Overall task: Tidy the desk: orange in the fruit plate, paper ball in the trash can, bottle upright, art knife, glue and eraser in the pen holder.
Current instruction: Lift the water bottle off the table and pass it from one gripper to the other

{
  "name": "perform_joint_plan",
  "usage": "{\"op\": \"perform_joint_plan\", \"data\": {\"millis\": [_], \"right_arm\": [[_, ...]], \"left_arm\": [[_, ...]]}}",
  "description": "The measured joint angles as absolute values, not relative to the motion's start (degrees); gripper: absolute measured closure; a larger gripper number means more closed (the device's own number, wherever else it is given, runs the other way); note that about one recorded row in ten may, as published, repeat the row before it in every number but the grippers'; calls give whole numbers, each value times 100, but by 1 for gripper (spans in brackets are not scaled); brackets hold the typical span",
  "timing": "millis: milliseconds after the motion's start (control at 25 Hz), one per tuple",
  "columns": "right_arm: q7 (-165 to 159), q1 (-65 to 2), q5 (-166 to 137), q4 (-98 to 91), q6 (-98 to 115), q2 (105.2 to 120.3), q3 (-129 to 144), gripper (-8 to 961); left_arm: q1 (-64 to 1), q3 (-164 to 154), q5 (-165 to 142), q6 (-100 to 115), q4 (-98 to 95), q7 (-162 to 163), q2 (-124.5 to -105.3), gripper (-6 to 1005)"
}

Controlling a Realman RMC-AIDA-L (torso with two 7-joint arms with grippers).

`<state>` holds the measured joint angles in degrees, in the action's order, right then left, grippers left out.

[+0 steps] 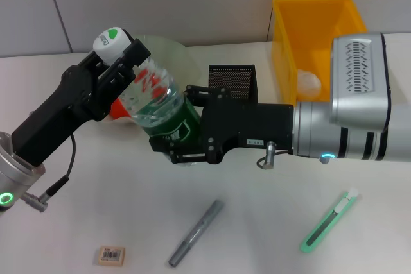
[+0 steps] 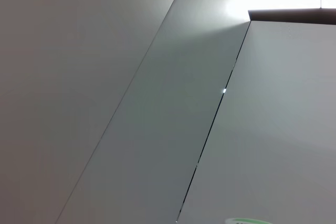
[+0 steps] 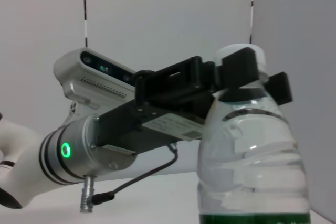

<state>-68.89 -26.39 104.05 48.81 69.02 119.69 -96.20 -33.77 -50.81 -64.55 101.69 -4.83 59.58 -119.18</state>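
The bottle (image 1: pixel 154 97) hangs tilted above the table, white cap (image 1: pixel 110 40) up and to the left. My left gripper (image 1: pixel 123 63) is shut on its neck just under the cap. My right gripper (image 1: pixel 174 128) is shut on its green-labelled lower body. In the right wrist view the bottle (image 3: pixel 252 156) stands close up with the left gripper (image 3: pixel 239 77) clamped at its neck. The orange (image 1: pixel 116 111) peeks out behind the left arm, in the fruit plate (image 1: pixel 168 54). On the table lie the glue (image 1: pixel 196 224), the art knife (image 1: pixel 327 222) and the eraser (image 1: pixel 112 255). The paper ball (image 1: pixel 307 81) sits in the trash can (image 1: pixel 302 14).
The black mesh pen holder (image 1: pixel 232 80) stands just behind my right gripper, left of the trash can. The left wrist view shows grey wall panels (image 2: pixel 157 103), a bright light at top right and a sliver of the cap at its lower edge.
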Motion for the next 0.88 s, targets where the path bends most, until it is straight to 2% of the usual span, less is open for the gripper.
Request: {"op": "perform_joint_plan", "data": {"millis": [880], "right_arm": [[-7100,-2708,10376,4874,6864,11949,-9598,185]], "left_arm": [[-3355,-5081,-6392,10133,-448,5985,-11918,559]]}}
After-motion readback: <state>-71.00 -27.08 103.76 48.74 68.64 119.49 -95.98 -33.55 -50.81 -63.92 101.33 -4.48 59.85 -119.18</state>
